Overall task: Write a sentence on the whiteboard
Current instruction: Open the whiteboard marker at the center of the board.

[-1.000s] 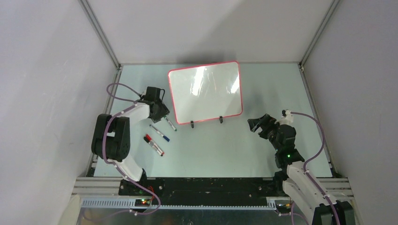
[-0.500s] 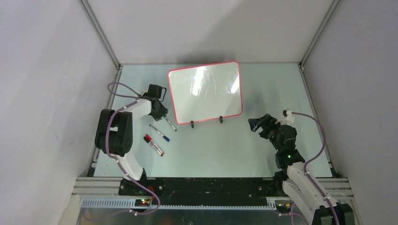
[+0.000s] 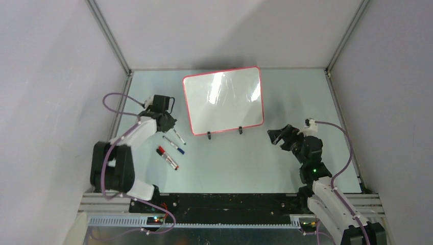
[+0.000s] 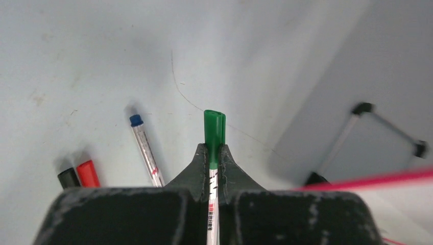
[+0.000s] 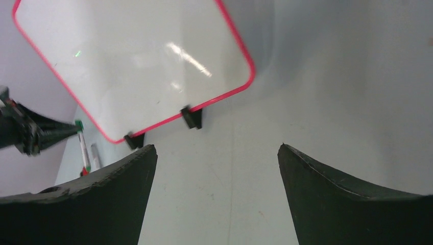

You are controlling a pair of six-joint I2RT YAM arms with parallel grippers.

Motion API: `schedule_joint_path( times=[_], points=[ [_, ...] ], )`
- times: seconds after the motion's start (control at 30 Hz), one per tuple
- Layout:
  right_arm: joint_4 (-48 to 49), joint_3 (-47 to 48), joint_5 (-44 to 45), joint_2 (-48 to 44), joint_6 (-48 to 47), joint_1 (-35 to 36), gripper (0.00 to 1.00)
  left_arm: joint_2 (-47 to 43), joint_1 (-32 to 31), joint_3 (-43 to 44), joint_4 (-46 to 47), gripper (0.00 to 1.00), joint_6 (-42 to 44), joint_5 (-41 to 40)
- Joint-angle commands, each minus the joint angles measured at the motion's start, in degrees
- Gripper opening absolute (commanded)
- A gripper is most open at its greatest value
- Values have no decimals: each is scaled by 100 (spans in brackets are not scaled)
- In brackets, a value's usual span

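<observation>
Gripping one green marker [image 4: 214, 127]; three markers [image 4: 145, 150] loose.

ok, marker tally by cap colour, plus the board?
green-capped marker: 1, held in the left gripper
blue-capped marker: 1
red-capped marker: 1
black-capped marker: 1
whiteboard: 1
Total: 5

You have open table [image 3: 245, 158] between the right gripper [image 3: 280, 135] and the whiteboard [image 3: 223, 101]. Left of it, the blue marker [image 4: 145, 153] and red marker [image 4: 88, 172] crowd the left gripper [image 4: 214, 153] and its pinched green marker [image 4: 214, 125].
</observation>
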Motion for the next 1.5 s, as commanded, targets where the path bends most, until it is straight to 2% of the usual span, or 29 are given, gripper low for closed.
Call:
schedule_joint_path(
  times=[0.0,0.17,0.3,0.37,0.47,0.57,0.7,0.8,1.03,1.2,1.37,1.47],
  points=[
    [392,401,-392,40,-439,542,92,-1259,16,-298,-69,0,-93,-52],
    [826,452,-182,80,-973,1496,92,-2340,9,-1139,234,0,-963,731],
    [1271,669,-212,376,-755,2245,93,-3166,-80,-1899,868,0,-1927,1444],
    [1549,840,58,730,-589,2773,93,-3509,-207,-2010,912,0,-2292,1565],
    [2058,1199,979,1186,-604,3842,94,-3981,-522,-1989,792,0,-2849,1551],
    [2273,1742,1449,1846,-665,4500,94,-4340,-835,-1981,885,0,-3252,1527],
    [2395,2284,1672,2526,-606,4769,92,-4523,-1079,-1777,676,0,-3445,1401],
    [2612,2506,1657,2875,-580,4877,86,-4597,-1177,-1684,625,0,-3609,1380],
    [2799,2935,2576,3577,-291,5256,78,-4620,-1425,-1724,887,0,-4144,1240],
    [2957,3067,2603,3896,-261,5310,68,-4559,-1580,-1701,1070,0,-4360,1201],
    [2849,3273,2584,4138,-273,5370,64,-4441,-1669,-1597,1078,0,-4414,1201],
    [2819,3391,2621,4244,-229,5381,57,-4377,-1748,-1561,1074,0,-4418,1159]
  ],
)
